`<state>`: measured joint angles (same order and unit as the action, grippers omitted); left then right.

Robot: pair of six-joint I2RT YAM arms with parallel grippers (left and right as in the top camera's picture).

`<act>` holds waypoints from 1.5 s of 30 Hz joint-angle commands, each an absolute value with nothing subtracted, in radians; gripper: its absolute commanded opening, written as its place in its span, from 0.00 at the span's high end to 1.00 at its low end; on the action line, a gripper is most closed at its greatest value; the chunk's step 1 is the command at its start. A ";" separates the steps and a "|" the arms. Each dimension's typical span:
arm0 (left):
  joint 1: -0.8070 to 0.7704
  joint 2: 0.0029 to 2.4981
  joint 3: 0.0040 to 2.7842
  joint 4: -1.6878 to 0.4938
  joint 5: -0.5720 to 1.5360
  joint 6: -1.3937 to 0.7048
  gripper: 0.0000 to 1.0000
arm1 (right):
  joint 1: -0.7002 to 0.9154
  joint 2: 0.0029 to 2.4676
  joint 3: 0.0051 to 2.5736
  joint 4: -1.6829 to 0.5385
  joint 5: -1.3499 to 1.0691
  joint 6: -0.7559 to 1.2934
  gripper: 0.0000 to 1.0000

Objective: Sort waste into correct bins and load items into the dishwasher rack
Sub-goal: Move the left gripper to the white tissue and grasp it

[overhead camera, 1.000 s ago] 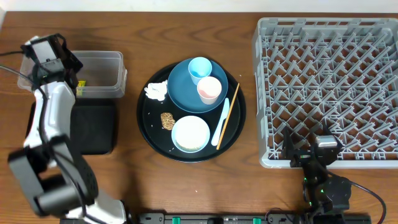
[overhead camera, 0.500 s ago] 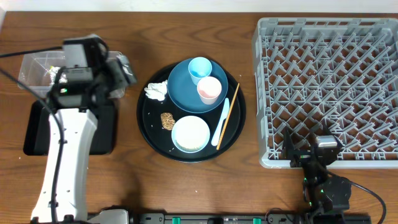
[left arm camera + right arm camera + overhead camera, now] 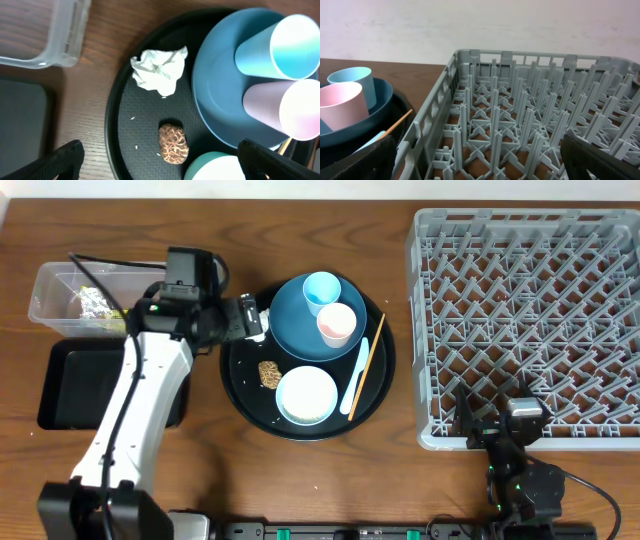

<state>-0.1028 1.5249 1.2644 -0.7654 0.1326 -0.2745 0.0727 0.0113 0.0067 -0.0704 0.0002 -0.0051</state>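
1. Your left gripper (image 3: pixel 247 317) hangs over the left edge of the round black tray (image 3: pixel 236 395). Its fingers (image 3: pixel 67 157) are spread wide and hold nothing.
2. Beneath it (the left wrist view shows this best) lie the crumpled tissue (image 3: pixel 159 71), the brown biscuit lump (image 3: pixel 173 143) and a few rice grains (image 3: pixel 133 118), all on the tray floor.
3. The snack wrapper (image 3: pixel 92 302) sits inside the clear tub (image 3: pixel 45 278) at the far left. The shallow black bin (image 3: pixel 70 390) lies just beside that tub, on the robot's side.
4. On the round tray, the blue plate (image 3: pixel 290 335) carries the pale blue cup (image 3: pixel 321 290) and the pink cup (image 3: pixel 337 325), close together with their mouths up. The bowl (image 3: pixel 306 395) sits by the plate's nearer rim.
5. The white spoon (image 3: pixel 356 375) and the chopstick (image 3: pixel 368 365) lie side by side along the tray's right side.
6. Your right gripper (image 3: pixel 480 159) sits at the nearer edge of the rack (image 3: pixel 530 310), with its fingers wide apart and empty.
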 commanded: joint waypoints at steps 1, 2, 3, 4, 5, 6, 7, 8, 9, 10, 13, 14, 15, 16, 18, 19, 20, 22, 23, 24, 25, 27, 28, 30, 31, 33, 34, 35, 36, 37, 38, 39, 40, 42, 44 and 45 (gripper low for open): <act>-0.108 1.571 1.254 -0.762 0.141 -0.314 0.02 | 0.079 0.007 0.006 -0.075 0.011 -0.013 0.01; -0.108 1.587 1.254 -0.758 0.142 -0.323 0.02 | 0.079 0.007 0.006 -0.075 0.011 -0.013 0.01; -0.108 1.605 1.254 -0.752 0.142 -0.332 0.02 | 0.079 0.007 0.006 -0.075 0.011 -0.013 0.01; -0.108 1.625 1.254 -0.743 0.142 -0.339 0.02 | 0.079 0.007 0.006 -0.075 0.011 -0.013 0.01; -0.108 1.642 1.254 -0.735 0.142 -0.342 0.02 | 0.079 0.007 0.006 -0.075 0.011 -0.013 0.01; -0.108 1.660 1.254 -0.726 0.142 -0.350 0.02 | 0.079 0.007 0.006 -0.075 0.011 -0.013 0.01; -0.108 1.683 1.254 -0.712 0.142 -0.355 0.03 | 0.079 0.007 0.006 -0.075 0.011 -0.013 0.01; -0.108 1.702 1.254 -0.700 0.142 -0.355 0.03 | 0.079 0.007 0.006 -0.075 0.011 -0.013 0.01; -0.108 1.718 1.254 -0.687 0.142 -0.355 0.04 | 0.079 0.007 0.006 -0.075 0.011 -0.013 0.01; -0.108 1.737 1.254 -0.674 0.142 -0.354 0.05 | 0.079 0.007 0.006 -0.075 0.011 -0.013 0.01; -0.108 1.780 1.254 -0.641 0.142 -0.354 0.06 | 0.079 0.007 0.006 -0.075 0.011 -0.013 0.01; -0.108 1.792 1.254 -0.633 0.142 -0.354 0.06 | 0.079 0.007 0.006 -0.075 0.011 -0.013 0.01; -0.108 1.800 1.254 -0.626 0.142 -0.354 0.06 | 0.079 0.007 0.006 -0.075 0.011 -0.013 0.01; -0.108 1.808 1.254 -0.620 0.142 -0.354 0.06 | 0.079 0.007 0.006 -0.075 0.011 -0.013 0.01; -0.108 1.818 1.254 -0.606 0.142 -0.354 0.07 | 0.079 0.007 0.006 -0.075 0.011 -0.013 0.01; -0.108 1.820 1.254 -0.600 0.142 -0.354 0.07 | 0.079 0.007 0.006 -0.075 0.011 -0.013 0.01; -0.108 1.822 1.254 -0.597 0.142 -0.354 0.07 | 0.079 0.007 0.006 -0.075 0.011 -0.013 0.01; -0.108 1.826 1.254 -0.596 0.142 -0.354 0.07 | 0.079 0.007 0.006 -0.075 0.011 -0.013 0.01; -0.108 1.826 1.254 -0.595 0.142 -0.354 0.07 | 0.079 0.007 0.006 -0.075 0.011 -0.013 0.01; -0.108 1.827 1.254 -0.595 0.142 -0.354 0.07 | 0.079 0.007 0.006 -0.075 0.011 -0.013 0.01; -0.109 1.828 1.253 -0.595 0.142 -0.354 0.08 | 0.079 0.007 0.006 -0.075 0.011 -0.013 0.01; -0.109 1.837 1.251 -0.592 0.142 -0.354 0.12 | 0.079 0.007 0.006 -0.075 0.011 -0.013 0.01; -0.109 1.842 1.251 -0.592 0.142 -0.354 0.12 | 0.079 0.007 0.006 -0.075 0.011 -0.013 0.01; -0.109 1.860 1.251 -0.587 0.142 -0.354 0.13 | 0.079 0.007 0.006 -0.075 0.011 -0.013 0.01; -0.109 1.870 1.251 -0.584 0.142 -0.354 0.14 | 0.079 0.007 0.006 -0.075 0.011 -0.013 0.01; -0.109 1.887 1.251 -0.573 0.141 -0.354 0.16 | 0.079 0.007 0.006 -0.075 0.011 -0.013 0.01; -0.109 1.892 1.251 -0.567 0.141 -0.354 0.20 | 0.079 0.007 0.006 -0.075 0.011 -0.013 0.01; -0.109 1.898 1.251 -0.560 0.141 -0.354 0.23 | 0.079 0.007 0.006 -0.075 0.011 -0.013 0.01; -0.109 1.902 1.251 -0.554 0.142 -0.354 0.25 | 0.079 0.007 0.006 -0.075 0.011 -0.013 0.01; -0.109 1.903 1.251 -0.551 0.142 -0.354 0.28 | 0.079 0.007 0.006 -0.075 0.011 -0.013 0.01; -0.109 1.906 1.251 -0.546 0.142 -0.354 0.30 | 0.079 0.007 0.006 -0.075 0.011 -0.013 0.01; -0.109 1.906 1.251 -0.543 0.142 -0.354 0.35 | 0.079 0.007 0.006 -0.075 0.011 -0.013 0.01; -0.109 1.907 1.251 -0.542 0.142 -0.354 0.38 | 0.079 0.007 0.006 -0.075 0.011 -0.013 0.01; -0.109 1.907 1.251 -0.538 0.142 -0.354 0.43 | 0.079 0.007 0.006 -0.075 0.011 -0.013 0.01; -0.109 1.907 1.251 -0.536 0.142 -0.354 0.43 | 0.079 0.007 0.006 -0.075 0.011 -0.013 0.01; -0.109 1.907 1.251 -0.535 0.142 -0.354 0.43 | 0.079 0.007 0.006 -0.075 0.011 -0.013 0.01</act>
<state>-0.1078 1.9038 1.2613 -0.5381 0.1360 -0.3519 0.0727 0.0109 0.0067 -0.0704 0.0002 -0.0051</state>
